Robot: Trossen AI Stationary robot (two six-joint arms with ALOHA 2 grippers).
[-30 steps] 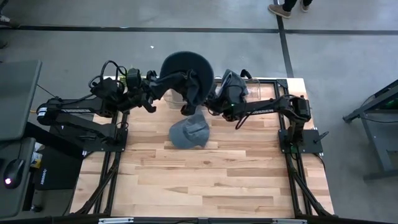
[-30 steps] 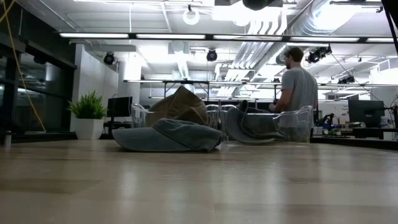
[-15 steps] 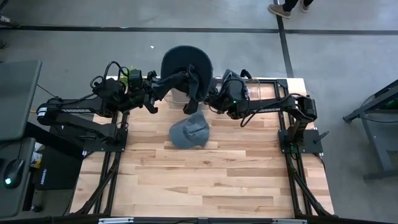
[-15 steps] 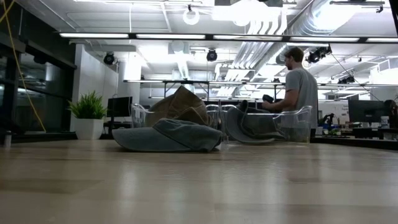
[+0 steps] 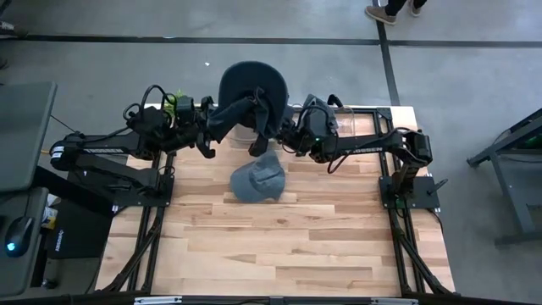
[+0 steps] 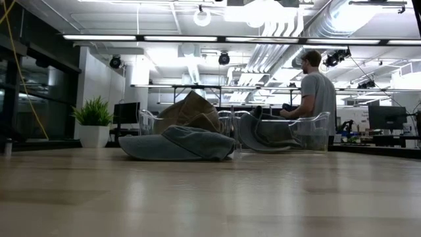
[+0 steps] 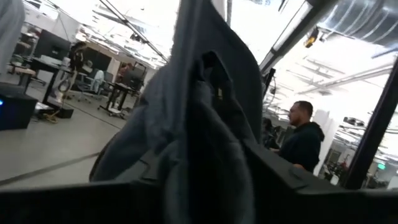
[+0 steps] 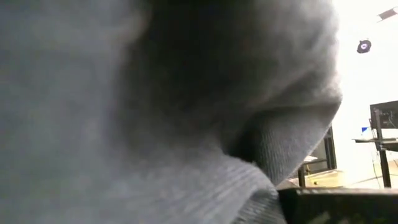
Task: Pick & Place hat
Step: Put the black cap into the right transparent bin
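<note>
High view: the right gripper (image 5: 232, 117) holds up a dark blue-grey cloth hat (image 5: 251, 91), spread like a wide disc above the far edge of the pale wooden bench (image 5: 279, 246). The left gripper sits just beside that hat's lower edge, near the bench's far middle; whether its fingers are spread or closed cannot be told from here. A second hat, a grey denim cap (image 5: 257, 179), lies flat on the bench just nearer than both grippers. A clear plastic bin (image 5: 345, 116) stands at the far right edge behind the right arm.

Low view: the grey denim cap (image 6: 177, 144) rests on the bench surface. Behind it stand clear bins, one with tan fabric (image 6: 191, 110) and one with dark fabric (image 6: 266, 133). A person in a grey shirt (image 6: 316, 92) stands in the room beyond.

Left wrist view: dark grey cloth of the held hat (image 7: 199, 124) hangs close in front, draped over the gripper; another person in dark clothes (image 7: 305, 146) stands beyond.

Right wrist view: grey ribbed fabric (image 8: 155, 112) fills almost everything.
</note>
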